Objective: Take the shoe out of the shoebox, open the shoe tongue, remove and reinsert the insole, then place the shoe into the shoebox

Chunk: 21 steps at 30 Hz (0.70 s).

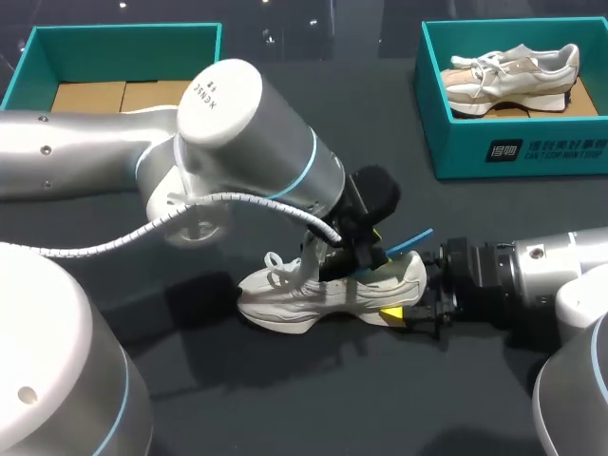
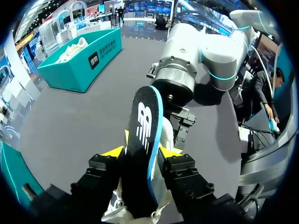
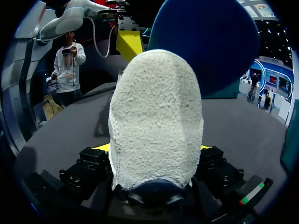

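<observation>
A teal cardboard shoebox (image 1: 456, 157) with black print on its side, far right on the dark desk (image 1: 285, 399), held one white-and-beige sneaker (image 1: 513, 68). A second teal box (image 1: 123, 33) seemed to hold only brown card. In the middle, the right end effector (image 3: 152, 147) squeezed the heel of a white sneaker (image 1: 275, 299). The left end effector (image 2: 141, 151) pinched its black, blue-edged insole (image 2: 145, 130).

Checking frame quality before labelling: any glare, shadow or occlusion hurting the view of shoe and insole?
Head view: bright highlights on the left arm, which covers the top of the shoe; soft shadow on the table beside it. Left wrist view: insole evenly lit, no glare. Right wrist view: the shoe fills the middle, hiding most beyond.
</observation>
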Each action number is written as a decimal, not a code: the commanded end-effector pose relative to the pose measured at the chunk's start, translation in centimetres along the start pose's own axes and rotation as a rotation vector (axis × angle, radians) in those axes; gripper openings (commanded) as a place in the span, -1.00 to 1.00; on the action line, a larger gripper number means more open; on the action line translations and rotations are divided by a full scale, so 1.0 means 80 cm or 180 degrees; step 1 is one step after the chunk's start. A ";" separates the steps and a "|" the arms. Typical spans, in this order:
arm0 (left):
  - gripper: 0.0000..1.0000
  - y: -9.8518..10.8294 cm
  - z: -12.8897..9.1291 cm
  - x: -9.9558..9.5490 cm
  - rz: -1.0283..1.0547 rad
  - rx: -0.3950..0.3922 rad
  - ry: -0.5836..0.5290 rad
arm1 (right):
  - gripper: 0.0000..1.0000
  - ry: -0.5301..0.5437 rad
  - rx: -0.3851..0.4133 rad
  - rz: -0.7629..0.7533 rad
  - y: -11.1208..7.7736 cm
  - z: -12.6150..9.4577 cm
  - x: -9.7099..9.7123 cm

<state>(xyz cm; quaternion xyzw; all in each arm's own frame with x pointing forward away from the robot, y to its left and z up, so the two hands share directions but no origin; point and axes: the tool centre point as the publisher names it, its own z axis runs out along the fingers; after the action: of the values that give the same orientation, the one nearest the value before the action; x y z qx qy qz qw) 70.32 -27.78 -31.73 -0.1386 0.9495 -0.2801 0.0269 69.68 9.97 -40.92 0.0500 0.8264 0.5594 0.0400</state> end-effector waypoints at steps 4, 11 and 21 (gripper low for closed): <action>-0.22 0.003 0.013 0.002 -0.0002 0.0194 -0.0158 | -1.00 -0.0004 0.0014 -0.0001 0.001 0.000 0.003; -0.22 0.005 0.022 0.007 0.0066 0.0301 -0.0243 | -1.00 -0.0004 0.0014 -0.0001 0.001 0.000 0.003; -0.22 0.007 0.034 0.013 0.0134 0.0419 -0.0342 | -1.00 -0.0004 0.0014 -0.0001 0.001 0.000 0.003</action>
<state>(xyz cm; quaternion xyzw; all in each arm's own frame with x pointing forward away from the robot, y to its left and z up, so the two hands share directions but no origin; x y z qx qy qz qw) 69.67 -28.48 -33.67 -0.1307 0.9304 -0.3305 0.0897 69.68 9.97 -40.92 0.0500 0.8264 0.5594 0.0400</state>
